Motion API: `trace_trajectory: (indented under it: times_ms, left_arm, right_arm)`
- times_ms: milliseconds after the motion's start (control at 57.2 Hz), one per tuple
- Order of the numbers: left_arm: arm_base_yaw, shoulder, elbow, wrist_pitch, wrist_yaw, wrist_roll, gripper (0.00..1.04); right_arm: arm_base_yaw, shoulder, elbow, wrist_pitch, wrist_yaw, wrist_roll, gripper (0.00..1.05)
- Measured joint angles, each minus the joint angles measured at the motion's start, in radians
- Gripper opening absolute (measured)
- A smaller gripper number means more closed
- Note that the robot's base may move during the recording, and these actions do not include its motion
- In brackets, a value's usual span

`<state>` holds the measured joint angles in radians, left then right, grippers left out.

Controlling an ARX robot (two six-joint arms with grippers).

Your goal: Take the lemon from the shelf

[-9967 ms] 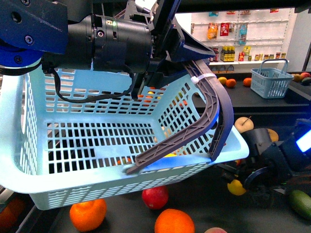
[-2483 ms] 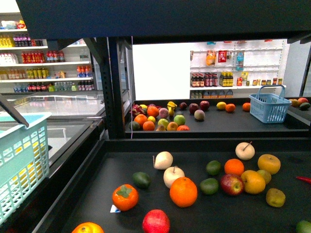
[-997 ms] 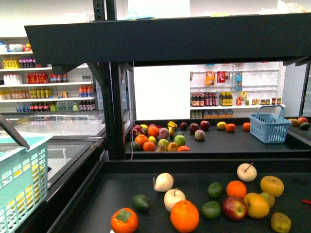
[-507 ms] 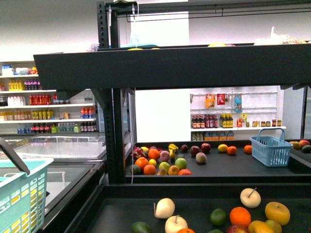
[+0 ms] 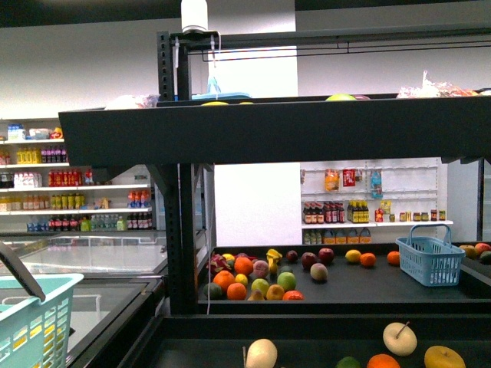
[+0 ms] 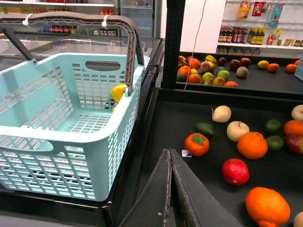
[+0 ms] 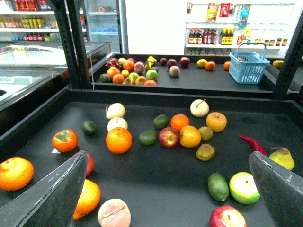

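Note:
A bright yellow lemon (image 6: 118, 92) rests inside the pale-blue basket (image 6: 61, 118), against its far wall under the grey handle. The black shelf (image 5: 268, 130) fills the front view, top tier across the middle; neither arm shows there. My left gripper (image 6: 169, 152) is shut on nothing, above the shelf's lower tray (image 6: 165, 127) just beside the basket. The right gripper (image 7: 166, 156) stands open and empty over the same tray (image 7: 156, 189), with scattered fruit between and beyond its fingers (image 7: 57, 189).
Oranges (image 7: 119, 140), apples (image 7: 168, 137), limes, a red chilli (image 7: 255, 144) and a pear lie loose on the lower tray. A fruit pile (image 5: 253, 276) and a small blue basket (image 5: 430, 261) sit on the tray behind. White wall shelves (image 5: 77, 184) hold bottles.
The front view has risen steadily: the top tier has come into sight and the lower tray's fruit has slid toward the bottom edge. Ten seconds ago the pale-blue basket filled that view.

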<state>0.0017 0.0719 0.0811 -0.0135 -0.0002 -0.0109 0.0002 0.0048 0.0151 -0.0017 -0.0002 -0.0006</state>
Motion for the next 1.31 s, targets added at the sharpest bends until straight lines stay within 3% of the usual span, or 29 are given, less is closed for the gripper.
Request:
trace_trajectory:
  times_ms: [647, 787, 839, 1032, 1102, 1311]
  left_arm:
    - [0.0, -0.066, -0.068, 0.008, 0.0, 0.0, 0.03]
    - [0.0, -0.066, -0.068, 0.008, 0.0, 0.0, 0.28]
    - [0.0, -0.066, -0.068, 0.008, 0.0, 0.0, 0.44]
    - [0.0, -0.066, -0.068, 0.008, 0.0, 0.0, 0.8]
    - [0.0, -0.066, -0.068, 0.008, 0.0, 0.0, 0.98]
    - [0.0, -0.066, -0.068, 0.008, 0.0, 0.002, 0.97]
  right_arm:
    - [0.0, 0.0, 0.0, 0.0, 0.0, 0.0, 1.02]
    - [0.0, 0.0, 0.0, 0.0, 0.0, 0.0, 1.02]
    - [0.0, 0.0, 0.0, 0.0, 0.0, 0.0, 1.02]
    - [0.0, 0.0, 0.0, 0.0, 0.0, 0.0, 1.02]
    - [0.0, 0.0, 0.0, 0.0, 0.0, 0.0, 1.02]
    - [0.0, 0.0, 0.0, 0.0, 0.0, 0.0, 1.02]
